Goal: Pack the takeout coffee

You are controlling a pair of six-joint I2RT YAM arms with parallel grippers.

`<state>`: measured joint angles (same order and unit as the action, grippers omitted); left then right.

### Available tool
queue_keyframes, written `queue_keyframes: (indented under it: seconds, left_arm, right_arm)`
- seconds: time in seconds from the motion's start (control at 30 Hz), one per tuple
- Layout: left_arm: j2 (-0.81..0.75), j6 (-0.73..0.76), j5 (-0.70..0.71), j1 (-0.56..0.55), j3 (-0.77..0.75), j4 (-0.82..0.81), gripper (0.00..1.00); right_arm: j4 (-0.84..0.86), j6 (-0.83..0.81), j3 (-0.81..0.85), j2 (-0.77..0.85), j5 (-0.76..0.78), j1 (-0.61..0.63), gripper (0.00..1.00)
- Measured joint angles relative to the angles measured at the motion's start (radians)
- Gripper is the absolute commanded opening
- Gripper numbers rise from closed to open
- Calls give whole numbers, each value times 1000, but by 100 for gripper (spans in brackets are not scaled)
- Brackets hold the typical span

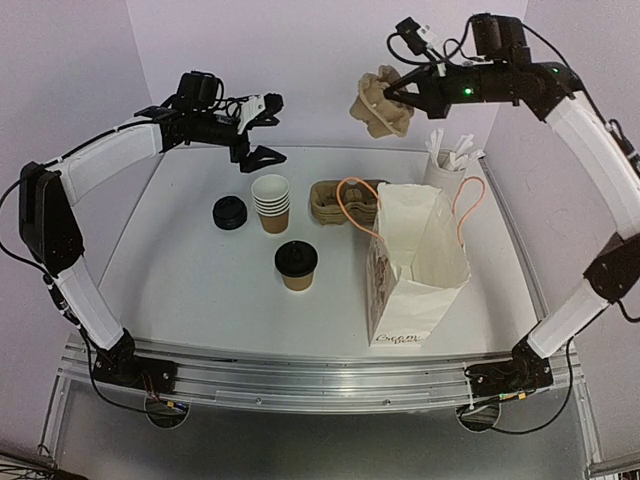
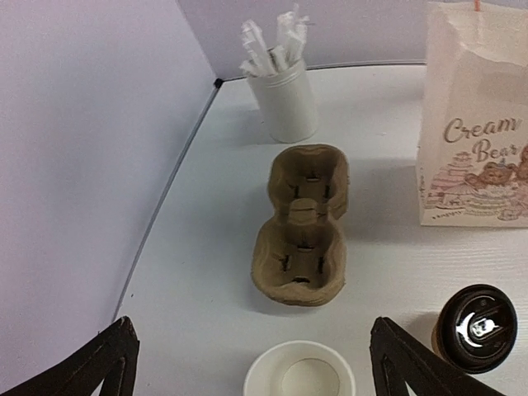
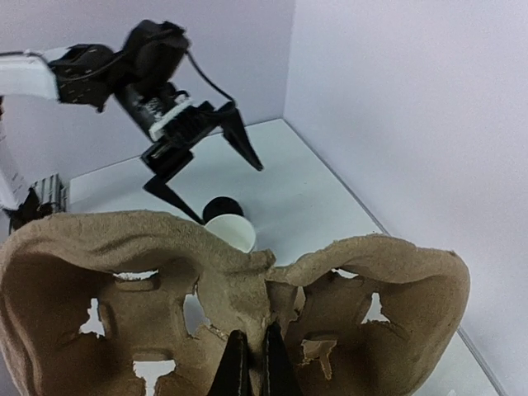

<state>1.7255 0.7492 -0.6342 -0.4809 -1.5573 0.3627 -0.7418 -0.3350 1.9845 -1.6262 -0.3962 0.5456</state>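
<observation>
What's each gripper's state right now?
Left gripper: open, empty.
Right gripper: closed on a cardboard cup carrier, held in the air.

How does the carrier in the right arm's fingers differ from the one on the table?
The held carrier hangs in the air, pinched by the right fingers; the table carrier rests untouched. The held carrier is tilted; the table carrier lies flat, pockets up. Both are brown, empty, two-cup.

place: robot lab cell | evidence: plain walls [image 1: 300, 70] around white table [image 1: 180, 280]; left arm [image 1: 105, 160] and right arm [image 1: 590, 140] bolted to aluminium rail [image 1: 320, 372] | props: takeout coffee [image 1: 296, 265], cup stack [image 1: 271, 200], printed paper bag [image 1: 400, 300], pulp carrier [image 1: 330, 200]
</observation>
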Motion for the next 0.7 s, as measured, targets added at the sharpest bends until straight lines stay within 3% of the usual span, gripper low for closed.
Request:
queue_keyframes:
  seconds: [0.13,0.3,0.57,0.7]
  left_arm:
    - [-15,117,-32,-97,-2,34,97]
    - [-16,221,-74,-179,-48,58,97]
    - [-27,528,-94,-296,-95,88,93]
    - [-27,664,-116,-347,-132,143,91]
  right_arm:
    - [-40,-105,-203,218,-76,1,0]
    - [-168,-232,-300,339,-121,1,0]
    - [-434,-458,-306,331,-124,10,0]
    - [-526,-563,-300,292,-73,71,0]
